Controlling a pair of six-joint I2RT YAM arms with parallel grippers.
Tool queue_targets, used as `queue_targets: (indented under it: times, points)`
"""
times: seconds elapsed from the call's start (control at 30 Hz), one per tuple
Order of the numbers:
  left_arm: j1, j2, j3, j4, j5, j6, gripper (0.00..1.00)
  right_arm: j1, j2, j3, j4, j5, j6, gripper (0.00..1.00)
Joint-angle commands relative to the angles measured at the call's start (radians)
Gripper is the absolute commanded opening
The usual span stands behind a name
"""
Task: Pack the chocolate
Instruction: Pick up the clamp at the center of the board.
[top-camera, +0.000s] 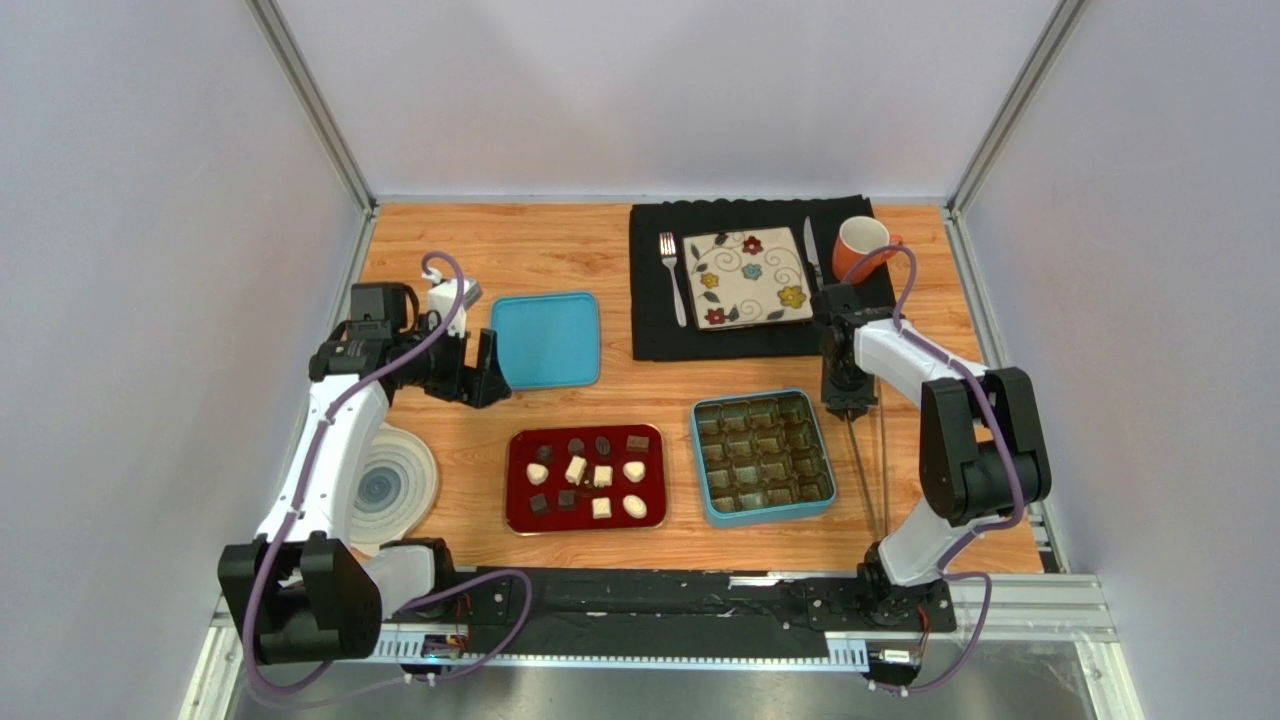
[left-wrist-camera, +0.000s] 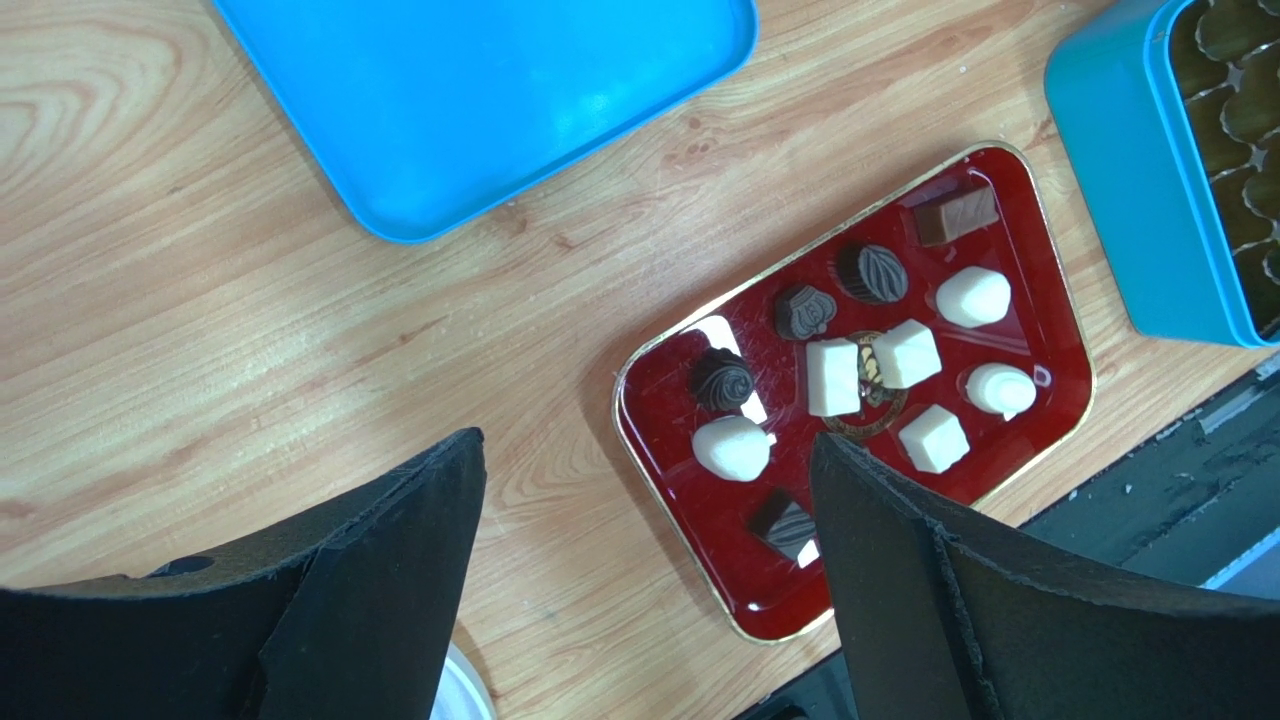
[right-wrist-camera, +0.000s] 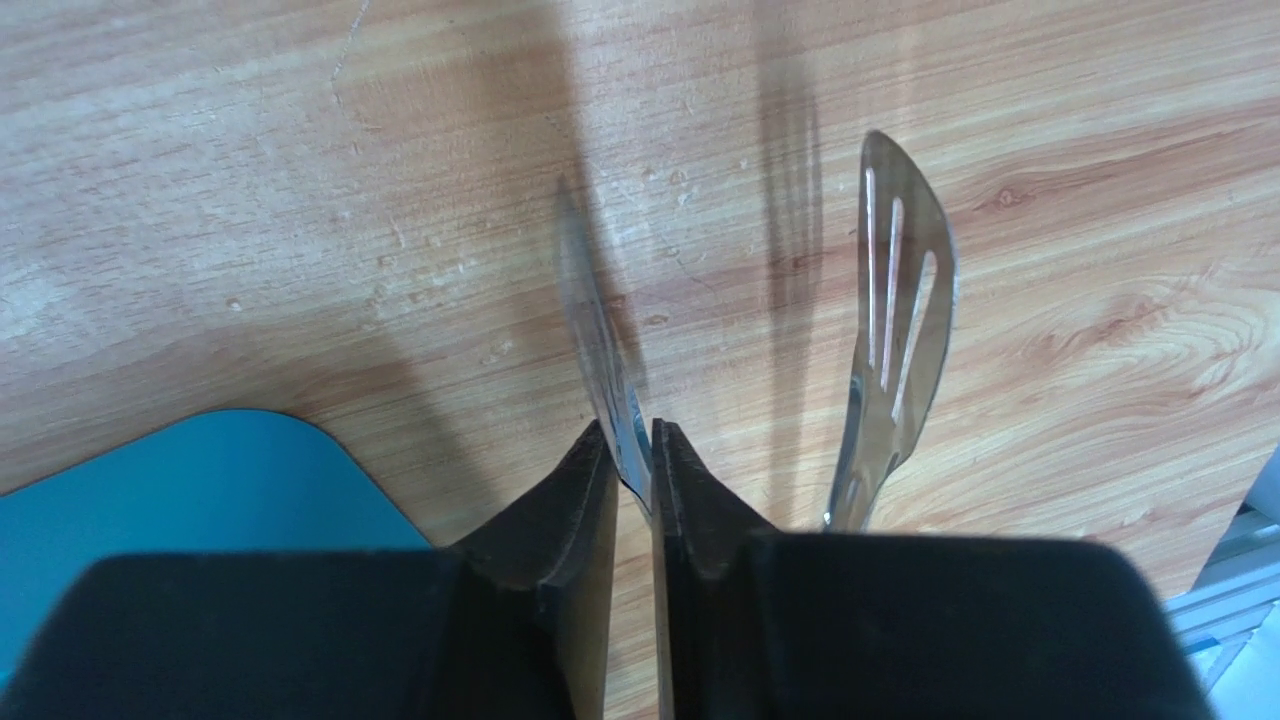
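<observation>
Several dark and white pieces of chocolate (top-camera: 586, 473) (left-wrist-camera: 831, 375) lie on a red tray (top-camera: 519, 513) (left-wrist-camera: 1041, 308) near the table's front. To its right stands a blue box (top-camera: 700, 468) (left-wrist-camera: 1112, 165) with empty brown compartments. Its blue lid (top-camera: 546, 341) (left-wrist-camera: 496, 90) lies flat behind the tray. My left gripper (top-camera: 475, 375) (left-wrist-camera: 646, 443) hangs open above the wood by the tray's left end, holding nothing. My right gripper (top-camera: 846, 402) (right-wrist-camera: 631, 435) is to the right of the box, shut on one blade of metal tongs (top-camera: 869, 468) (right-wrist-camera: 598, 323). The slotted other blade stands free beside the jaws.
A black placemat (top-camera: 646, 323) at the back holds a flowered square plate (top-camera: 747, 276), a fork (top-camera: 672, 273) and a knife (top-camera: 810, 252). An orange mug (top-camera: 860, 245) stands by its right end. A white round disc (top-camera: 394, 483) lies at the front left.
</observation>
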Motion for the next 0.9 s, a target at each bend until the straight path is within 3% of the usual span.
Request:
queue_targets:
  times: [0.0,0.13,0.47,0.57,0.77,0.87]
  points:
    - [0.003,-0.036,0.017,-0.003,-0.002,0.014,0.88,-0.001,-0.002,0.031,0.026,-0.015,-0.002,0.10]
    - [0.003,-0.044,0.019,-0.009,0.015,0.014,0.87,-0.001,-0.071,0.031,0.015,-0.001,-0.006,0.00]
    - [0.003,-0.080,0.014,-0.035,0.090,0.023,0.86,-0.001,-0.270,0.106,-0.073,0.053,-0.009,0.00]
    - [0.003,-0.094,0.023,-0.042,0.149,0.026,0.94,0.002,-0.362,0.175,-0.109,0.039,0.003,0.00]
    - [0.001,-0.106,0.091,-0.080,0.324,0.010,0.96,0.003,-0.546,0.299,-0.117,-0.186,0.032,0.00]
    - [0.003,-0.120,0.121,-0.077,0.390,0.008,0.97,0.008,-0.621,0.323,-0.074,-0.458,0.050,0.00]
